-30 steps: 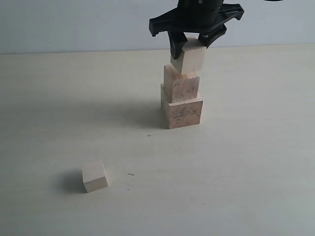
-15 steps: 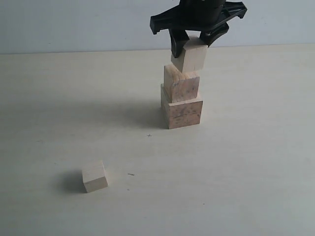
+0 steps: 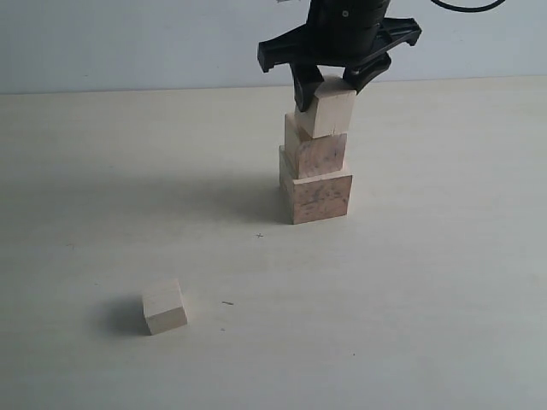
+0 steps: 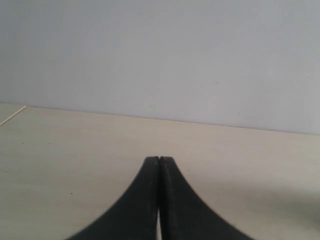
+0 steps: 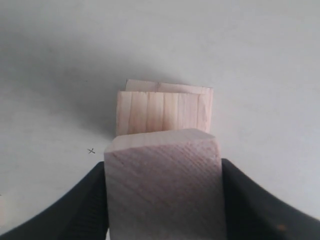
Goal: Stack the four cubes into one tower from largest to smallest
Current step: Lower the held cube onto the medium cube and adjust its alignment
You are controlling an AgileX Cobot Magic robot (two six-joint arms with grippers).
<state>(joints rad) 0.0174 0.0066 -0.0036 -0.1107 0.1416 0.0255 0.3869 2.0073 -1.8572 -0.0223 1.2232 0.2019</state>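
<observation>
The largest cube [image 3: 316, 196] stands on the table with the second cube [image 3: 315, 154] on top of it. My right gripper [image 3: 329, 85] comes from above and is shut on the third cube [image 3: 326, 113], whose underside rests on or just over the second cube. In the right wrist view the held third cube [image 5: 164, 185] fills the space between the black fingers [image 5: 75, 210], with the second cube's striped top [image 5: 161, 112] beyond it. The smallest cube [image 3: 164, 307] lies alone at the front left. My left gripper [image 4: 159, 160] is shut on nothing, over bare table.
The pale wooden table [image 3: 444, 282] spreads around the stack, with a plain wall [image 3: 128, 43] behind it. Small dark marks [image 3: 260, 236] dot the tabletop between the stack and the loose cube.
My right gripper has come down with the third cube, which hung tilted above the second cube and is now lower but still tilted over its top.
</observation>
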